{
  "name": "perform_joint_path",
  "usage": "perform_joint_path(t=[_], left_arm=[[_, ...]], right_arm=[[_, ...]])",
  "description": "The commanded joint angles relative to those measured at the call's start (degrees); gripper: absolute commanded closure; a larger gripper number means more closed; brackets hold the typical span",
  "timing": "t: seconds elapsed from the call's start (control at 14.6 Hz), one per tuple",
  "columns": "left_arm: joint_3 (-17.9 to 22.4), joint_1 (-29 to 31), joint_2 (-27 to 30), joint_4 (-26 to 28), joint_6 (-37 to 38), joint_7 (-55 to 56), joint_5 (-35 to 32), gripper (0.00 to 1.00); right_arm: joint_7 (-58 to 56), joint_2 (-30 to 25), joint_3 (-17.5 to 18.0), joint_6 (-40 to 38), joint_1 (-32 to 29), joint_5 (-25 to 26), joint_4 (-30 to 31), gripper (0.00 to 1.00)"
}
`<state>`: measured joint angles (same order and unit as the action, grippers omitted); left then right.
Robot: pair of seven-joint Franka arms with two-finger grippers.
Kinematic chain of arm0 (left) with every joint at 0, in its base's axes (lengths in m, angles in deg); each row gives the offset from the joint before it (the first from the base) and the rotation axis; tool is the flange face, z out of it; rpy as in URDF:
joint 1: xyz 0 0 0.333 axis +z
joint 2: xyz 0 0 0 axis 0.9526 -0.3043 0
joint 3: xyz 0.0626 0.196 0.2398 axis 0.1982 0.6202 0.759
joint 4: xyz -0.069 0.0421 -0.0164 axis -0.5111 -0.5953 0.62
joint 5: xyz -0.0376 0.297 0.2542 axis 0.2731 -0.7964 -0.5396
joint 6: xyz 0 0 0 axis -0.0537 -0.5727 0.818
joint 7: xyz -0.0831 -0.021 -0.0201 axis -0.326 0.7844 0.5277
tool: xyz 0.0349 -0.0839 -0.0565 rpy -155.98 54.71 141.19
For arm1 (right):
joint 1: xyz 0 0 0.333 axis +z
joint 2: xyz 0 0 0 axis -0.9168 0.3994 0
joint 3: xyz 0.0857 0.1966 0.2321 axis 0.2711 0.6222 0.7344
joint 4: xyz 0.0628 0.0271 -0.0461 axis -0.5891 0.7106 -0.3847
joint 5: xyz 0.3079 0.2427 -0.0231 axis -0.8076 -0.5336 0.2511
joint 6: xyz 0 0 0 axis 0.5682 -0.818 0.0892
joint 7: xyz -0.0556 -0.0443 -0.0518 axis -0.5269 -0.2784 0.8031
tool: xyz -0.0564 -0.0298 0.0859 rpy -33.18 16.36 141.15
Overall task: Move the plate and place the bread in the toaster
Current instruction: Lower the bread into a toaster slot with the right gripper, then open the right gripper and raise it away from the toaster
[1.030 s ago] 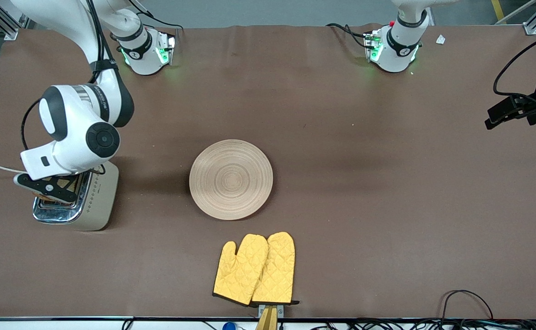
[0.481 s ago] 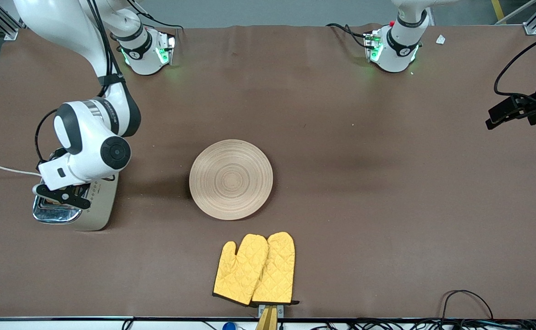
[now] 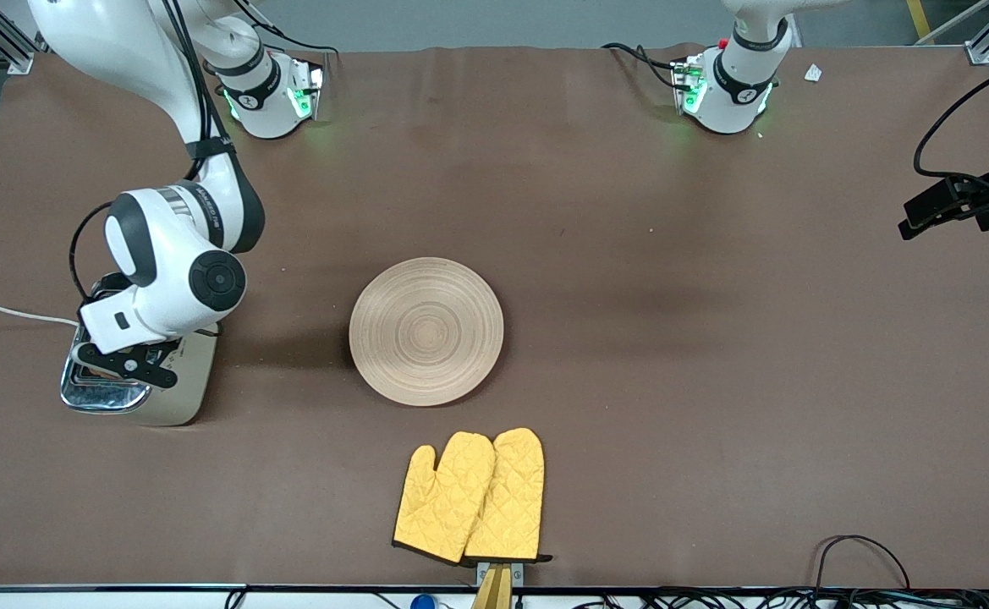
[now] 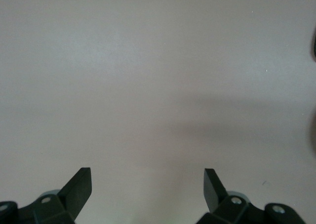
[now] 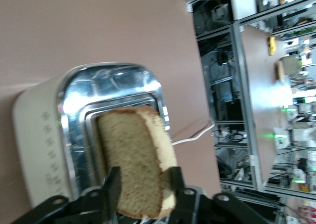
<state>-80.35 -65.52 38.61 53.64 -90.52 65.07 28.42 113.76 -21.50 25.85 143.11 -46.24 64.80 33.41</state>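
My right hand (image 5: 140, 194) hung over the toaster (image 3: 134, 372), fingers on either side of the bread (image 5: 136, 167); grip cannot tell. Slice stood partly in a slot. Bread looked light, soft, crumbly: pinch flat faces gently. Plate (image 3: 426, 331) sat mid-counter. Left hand (image 4: 147, 184) waited wide open, empty.

Bending the right arm steeply down, poising the right hand (image 3: 126, 365) low over that arm's end of the tabletop (image 3: 629, 381). Waiting with the left arm, hovering the left hand (image 4: 148, 177) above bare tabletop, spreading its fingers (image 4: 79, 184) wide.
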Motion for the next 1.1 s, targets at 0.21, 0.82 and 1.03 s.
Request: perform_joint_path(t=[0.21,0.82,1.03], left_arm=[[-0.4,0.4,-1.0,-1.4,0.9,-0.6,-0.9,0.0],[-3.4,-0.5,-1.0,-1.3,-0.5,0.6,-5.7,0.0],[-5.6,-0.2,-1.0,-0.9,-1.7,-0.3,-8.1,0.0]], right_arm=[[-0.3,-2.1,1.1,1.8,0.6,-12.8,-1.0,0.0],[-23.4,-22.7,0.5,-4.4,-10.1,-33.6,-0.5,0.0],[-33.3,-29.7,0.5,-10.2,-14.5,-36.6,-0.4,0.0]])
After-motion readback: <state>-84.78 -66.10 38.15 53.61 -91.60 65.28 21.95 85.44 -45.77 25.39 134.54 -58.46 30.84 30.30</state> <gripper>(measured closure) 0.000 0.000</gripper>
